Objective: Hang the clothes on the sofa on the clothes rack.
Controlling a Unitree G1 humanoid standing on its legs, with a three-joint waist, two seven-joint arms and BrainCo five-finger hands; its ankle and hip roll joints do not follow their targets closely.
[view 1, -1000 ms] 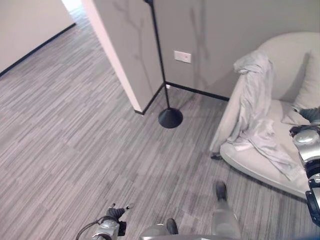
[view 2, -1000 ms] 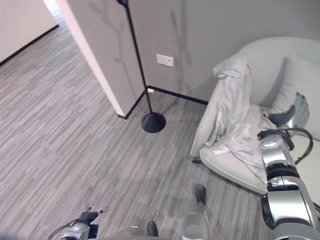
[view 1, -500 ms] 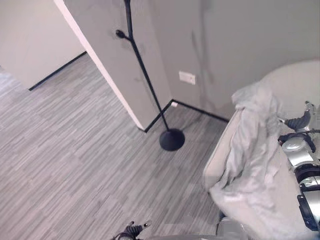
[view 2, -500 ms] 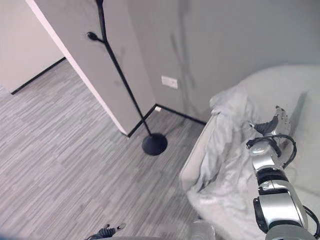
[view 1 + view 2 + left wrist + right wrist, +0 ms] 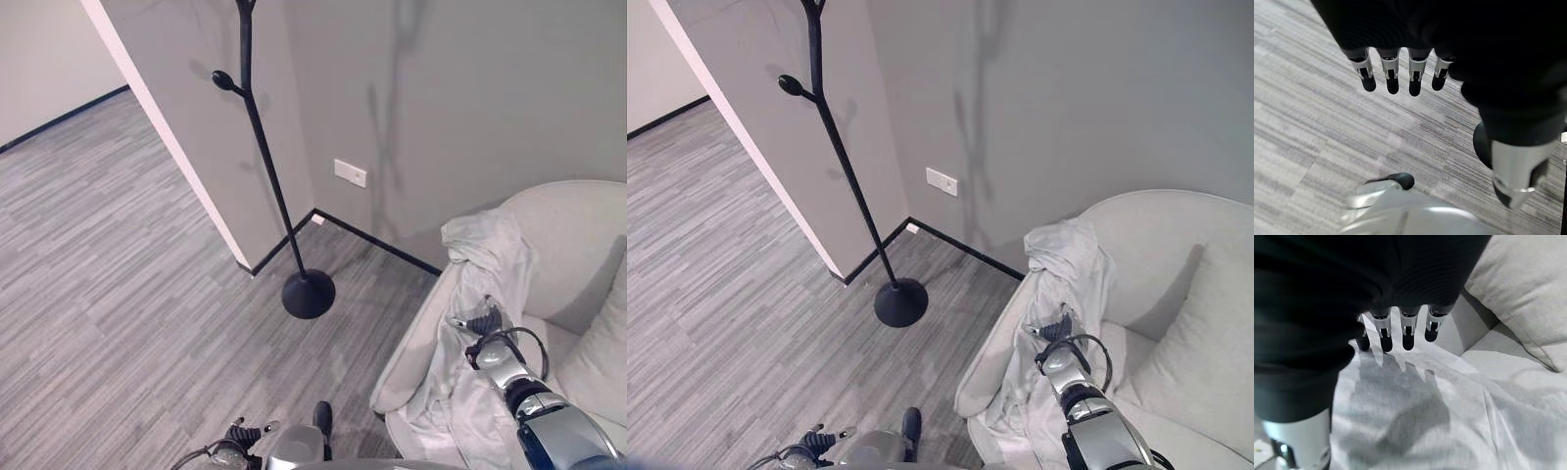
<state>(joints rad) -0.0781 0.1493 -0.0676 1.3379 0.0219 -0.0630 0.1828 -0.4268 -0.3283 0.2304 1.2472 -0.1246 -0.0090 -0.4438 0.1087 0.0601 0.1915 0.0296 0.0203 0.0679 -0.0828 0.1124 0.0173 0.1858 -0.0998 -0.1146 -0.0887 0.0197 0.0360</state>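
the right hand (image 5: 1400, 328) has silver fingers with dark tips and a silver thumb under a dark ribbed cover. the left hand (image 5: 1400, 73) looks the same: silver fingers, dark tips, dark ribbed cover, a silver thumb with a dark tip. the right forearm is silver-grey with black bands.
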